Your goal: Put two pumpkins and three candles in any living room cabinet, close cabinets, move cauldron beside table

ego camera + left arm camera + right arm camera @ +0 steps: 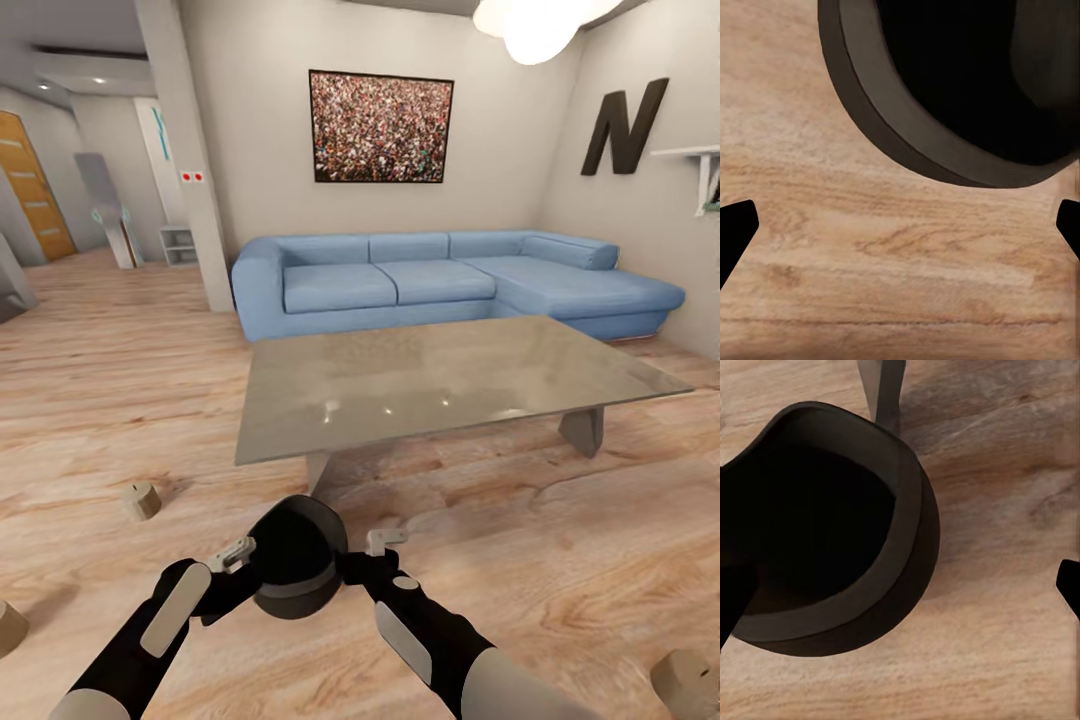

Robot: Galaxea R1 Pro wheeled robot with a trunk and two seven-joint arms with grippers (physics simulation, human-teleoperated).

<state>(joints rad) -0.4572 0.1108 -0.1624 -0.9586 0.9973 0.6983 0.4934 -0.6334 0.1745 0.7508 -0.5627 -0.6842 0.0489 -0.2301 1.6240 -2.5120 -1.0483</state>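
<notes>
So the cauldron stands on the floor between both hands, left hand and right hand, not gripped, just short of the desk, cauldron step nearly done, cabinet stuff unseen

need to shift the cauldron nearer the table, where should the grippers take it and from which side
Probably by the thick rim of the cauldron, one arm on each side. Its wide mouth is tilted toward the camera, so the rim is the one thin edge fingers could close over; the round belly is likely too broad. The left gripper and right gripper already flank it, open, just short of the table.
</notes>
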